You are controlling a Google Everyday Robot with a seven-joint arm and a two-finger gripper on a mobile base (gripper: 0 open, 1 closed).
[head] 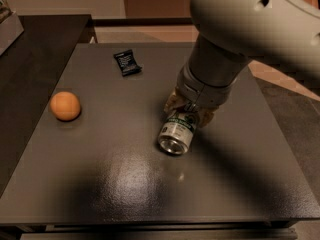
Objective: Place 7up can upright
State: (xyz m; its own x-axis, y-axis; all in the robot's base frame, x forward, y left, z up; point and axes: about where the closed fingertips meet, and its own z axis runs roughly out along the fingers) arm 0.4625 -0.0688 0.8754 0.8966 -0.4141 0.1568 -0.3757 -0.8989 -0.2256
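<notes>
Gripper over the can, edges cropping the rest

The gripper [189,113], near the middle of the table [100,184], shows below the robot arm [207,79], which runs off the top and right edges. The far end of the 7up can [176,131] is hidden there, and its label is blurred. Print on the black packet [127,63] is illegible. A grey object [7,26] is cut off at upper left.
</notes>
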